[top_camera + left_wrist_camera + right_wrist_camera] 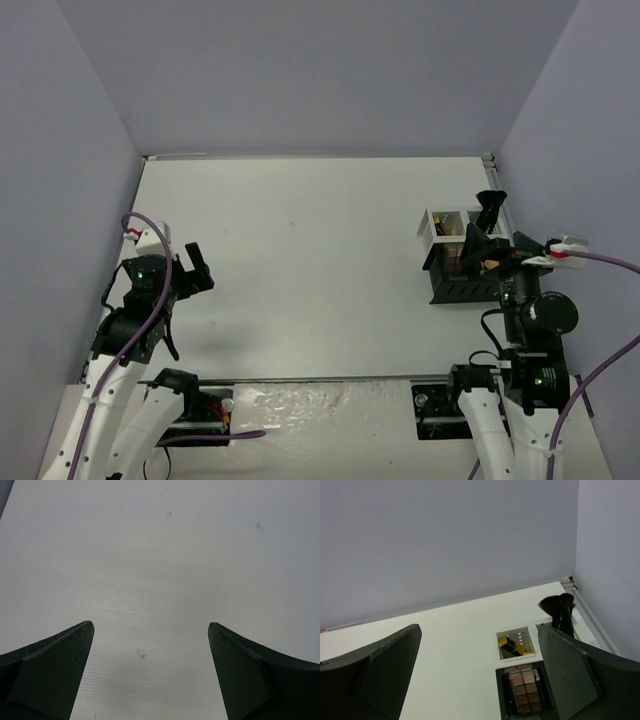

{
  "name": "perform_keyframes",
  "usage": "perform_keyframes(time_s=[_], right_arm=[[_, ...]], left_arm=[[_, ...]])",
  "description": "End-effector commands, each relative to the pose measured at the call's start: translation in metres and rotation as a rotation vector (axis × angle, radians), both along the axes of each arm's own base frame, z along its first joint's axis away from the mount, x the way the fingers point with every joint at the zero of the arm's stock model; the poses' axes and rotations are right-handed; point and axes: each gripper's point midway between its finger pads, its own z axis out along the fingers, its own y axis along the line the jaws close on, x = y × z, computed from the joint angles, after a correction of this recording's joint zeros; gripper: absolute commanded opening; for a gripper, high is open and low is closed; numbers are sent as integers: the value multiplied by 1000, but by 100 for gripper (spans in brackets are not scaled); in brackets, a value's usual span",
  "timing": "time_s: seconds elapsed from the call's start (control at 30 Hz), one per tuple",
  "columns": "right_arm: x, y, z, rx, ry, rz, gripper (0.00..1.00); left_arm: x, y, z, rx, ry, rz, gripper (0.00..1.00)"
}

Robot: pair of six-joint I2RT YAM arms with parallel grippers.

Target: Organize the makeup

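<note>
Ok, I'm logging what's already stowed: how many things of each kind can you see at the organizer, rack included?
Organizer rack: 1
Brown eyeshadow palette: 1
Black brushes: 2
Total: 4
The contents of the white compartment are too unclear to count.

- Rack (460, 290): one.
- Brushes (560, 607): two heads seen, standing in the rack's far right corner.
- Brown palette (523, 690): one, in the rack.
</note>
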Motion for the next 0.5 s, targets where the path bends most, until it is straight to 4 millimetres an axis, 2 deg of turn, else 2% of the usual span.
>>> perform_keyframes(time_s=[0.0,0.07,0.2,0.47], right_arm=[[-6,3,-33,4,181,15,100],[-12,-1,-39,20,214,-9,100],[-27,2,-36,45,193,3,100],[-46,-1,-27,62,159,-21,100]], left_arm=[[10,2,15,-3,-51,17,97],[9,2,15,-2,-52,18,97],[9,2,16,-1,-53,17,97],[9,1,14,-4,-47,13,97]])
